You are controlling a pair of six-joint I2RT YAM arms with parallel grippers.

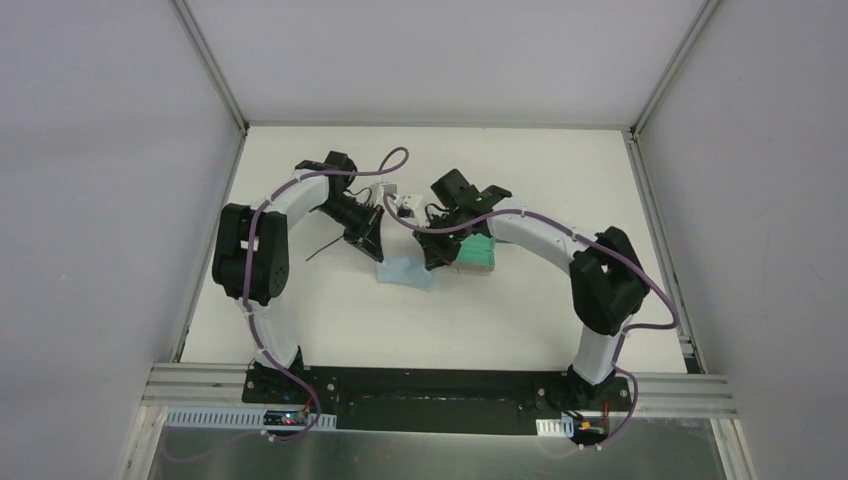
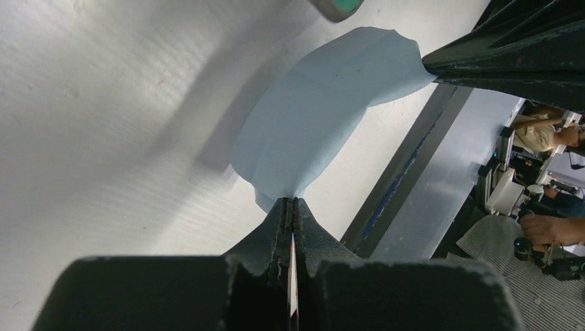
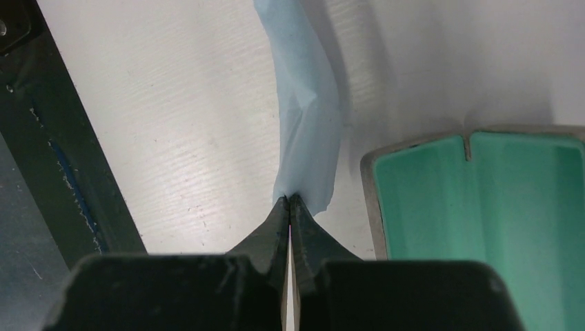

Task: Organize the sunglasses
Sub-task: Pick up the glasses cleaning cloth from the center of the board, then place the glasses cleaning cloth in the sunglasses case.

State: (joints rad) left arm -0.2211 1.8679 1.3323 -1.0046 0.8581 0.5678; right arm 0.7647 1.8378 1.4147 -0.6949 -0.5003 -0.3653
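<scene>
Far left, top view: white table (image 1: 300, 320), and on it a thin black rod lying at a slant just left of the left arm's wrist; it looks like one arm of the sunglasses (image 1: 325, 248). The frame and lenses can't be made out, as the wrist covers that spot. Second pair: can't find it in any view. Left gripper (image 2: 293, 201) points down at the table, its fingers pressed together on one corner of a light blue cloth (image 2: 324, 117); the left wrist view shows the fabric rising out of the closed tips in a taut fold. The cloth spans between the two grippers at the middle of the table, lifted off the surface, its near edge hanging down. Right gripper (image 3: 290, 200) is likewise pinched shut, on the opposite corner of the same cloth; in the right wrist view the fabric runs straight away from the tips as a narrow creased strip. Just right of that gripper sits an open case (image 3: 483, 200), green lining up, pale rim, a seam down the middle of the lining; nothing visible in the part shown. Case touches or nearly touches the cloth edge, can't tell which. Right arm arcs over from the right side
</scene>
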